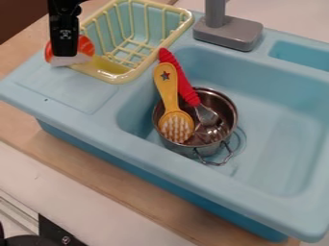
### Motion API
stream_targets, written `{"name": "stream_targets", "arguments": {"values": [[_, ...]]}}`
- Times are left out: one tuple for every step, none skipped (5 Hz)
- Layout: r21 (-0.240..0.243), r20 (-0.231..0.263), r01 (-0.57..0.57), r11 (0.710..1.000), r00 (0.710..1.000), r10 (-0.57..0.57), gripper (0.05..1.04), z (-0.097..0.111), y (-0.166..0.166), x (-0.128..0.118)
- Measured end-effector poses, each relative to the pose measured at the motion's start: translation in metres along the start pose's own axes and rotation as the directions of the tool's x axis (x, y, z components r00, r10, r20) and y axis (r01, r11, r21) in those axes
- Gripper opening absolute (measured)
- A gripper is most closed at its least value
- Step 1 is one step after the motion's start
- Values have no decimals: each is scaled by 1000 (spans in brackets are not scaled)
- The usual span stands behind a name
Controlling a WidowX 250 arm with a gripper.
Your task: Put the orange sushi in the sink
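Well, the hand (65, 54) is at the upper left, over the corner of the blue toy sink (260, 158), beside the yellow dish rack (119, 77). The orange sushi (86, 46) is right there with it, partly hidden behind the hand's lower end, so orange shows on either side and the white part peeks out underneath. I can't tell whether the hand is wide, narrow or gripping the sushi. Either way, the sushi is outside the basin, next to the rack's near left edge; whether it touches the ledge, I can't say.

Down in the basin, toward its left side, there's a metal pot (186, 150) with a wire handle (214, 162) at its front. A yellow brush (168, 93) leans in it, bristles low and a star on the upper end of its handle. Just beside that, a utensil with a red handle (183, 84) slants up and to the left, its metal end inside the pot.

The gray faucet (228, 32) stands at the back edge, to the right of the rack, and a shallow recess (300, 54) sits in the rim farther right. The sink rests on a wooden worktop (112, 173).
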State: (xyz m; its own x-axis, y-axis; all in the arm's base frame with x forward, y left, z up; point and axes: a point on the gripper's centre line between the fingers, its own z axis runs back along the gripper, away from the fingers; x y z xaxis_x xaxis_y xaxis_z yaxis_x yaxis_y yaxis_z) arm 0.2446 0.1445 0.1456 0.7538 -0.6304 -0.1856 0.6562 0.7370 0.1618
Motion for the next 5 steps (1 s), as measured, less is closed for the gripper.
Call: {"name": "stream_targets", "arguments": {"values": [[-16,0,-7,1000,1000,7,997,-6,1,0],[-46,14,-23,999,1000,24,997,-14,0,3],[-60,16,-30,998,999,31,971,-16,-1,5],[-72,21,-38,997,999,40,714,-18,-4,6],[-62,20,-37,997,999,38,544,-18,-5,11]]}}
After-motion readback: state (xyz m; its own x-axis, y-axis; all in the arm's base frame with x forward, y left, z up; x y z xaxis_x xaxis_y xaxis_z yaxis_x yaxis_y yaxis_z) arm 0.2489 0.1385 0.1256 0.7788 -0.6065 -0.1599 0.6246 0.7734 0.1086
